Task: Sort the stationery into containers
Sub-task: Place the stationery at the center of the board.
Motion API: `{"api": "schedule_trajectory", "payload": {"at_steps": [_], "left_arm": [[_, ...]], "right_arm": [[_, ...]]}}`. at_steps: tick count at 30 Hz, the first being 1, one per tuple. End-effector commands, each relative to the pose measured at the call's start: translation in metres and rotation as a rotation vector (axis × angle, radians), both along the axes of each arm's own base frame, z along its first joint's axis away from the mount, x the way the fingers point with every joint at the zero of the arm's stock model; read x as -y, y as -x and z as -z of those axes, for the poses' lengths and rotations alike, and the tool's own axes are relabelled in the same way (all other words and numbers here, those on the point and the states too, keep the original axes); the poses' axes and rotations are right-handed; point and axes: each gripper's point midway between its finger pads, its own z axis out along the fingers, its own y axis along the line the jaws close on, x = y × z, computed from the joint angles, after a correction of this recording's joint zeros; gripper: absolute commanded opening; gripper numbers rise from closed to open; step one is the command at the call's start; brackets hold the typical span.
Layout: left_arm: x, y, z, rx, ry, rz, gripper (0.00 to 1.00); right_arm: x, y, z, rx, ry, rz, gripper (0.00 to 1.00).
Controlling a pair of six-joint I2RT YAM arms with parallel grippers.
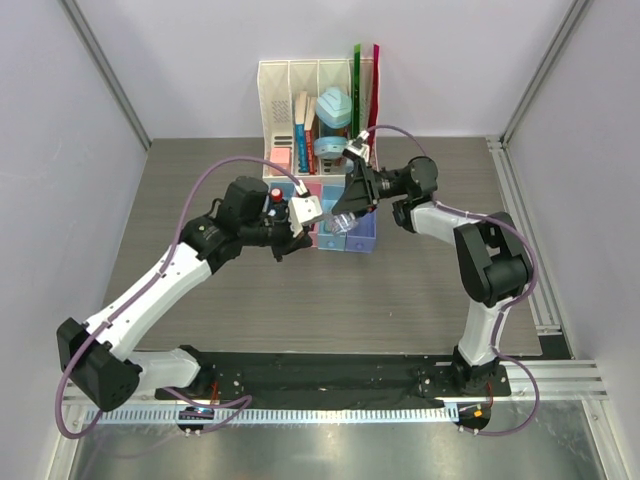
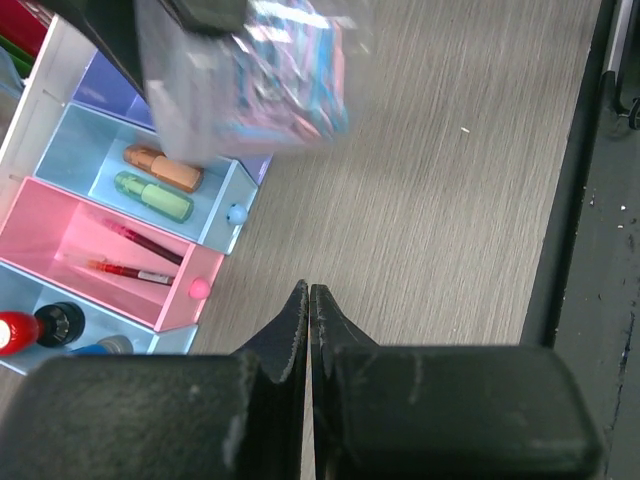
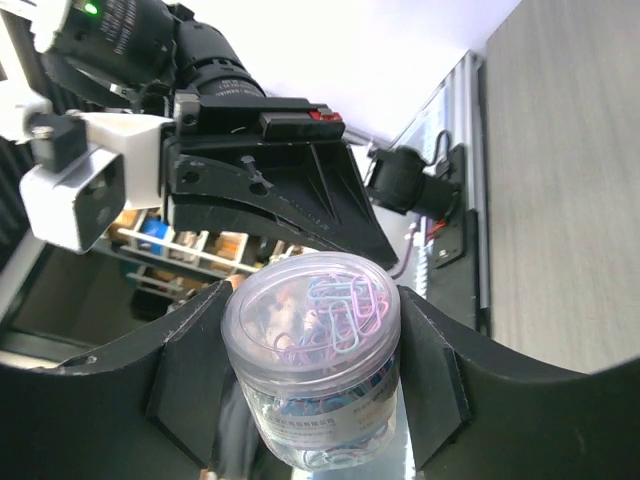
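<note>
Left wrist view: clear tub blurred, its print unreadable; it covers most of the purple bin. Blue bin cut by left edge, red-capped cylinder by left edge. Top view: row of bins half hidden, contents too small to tell.

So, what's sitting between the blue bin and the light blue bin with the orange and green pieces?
The pink bin sits between them, joined in the same row. It holds two thin dark-red pens. The left wrist view shows this most clearly.
</note>
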Motion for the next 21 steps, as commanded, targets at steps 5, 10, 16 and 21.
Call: {"api": "schedule_trajectory", "payload": {"at_steps": [5,10,16,21], "left_arm": [[-0.011,0.005,-0.02,0.09,0.02,-0.007,0.0],[-0.013,0.001,-0.024,0.116,0.014,-0.02,0.0],[-0.023,-0.005,-0.027,0.152,-0.017,-0.059,0.0],[-0.035,-0.015,-0.024,0.187,-0.055,-0.113,0.0]], "right_arm": [[0.046,-0.037,-0.06,0.549,-0.182,0.172,0.19],[0.077,-0.075,-0.104,0.609,-0.249,0.325,0.19],[0.112,-0.14,-0.128,0.694,-0.189,0.549,0.19],[0.164,-0.209,-0.097,0.817,0.229,0.833,0.19]]}}
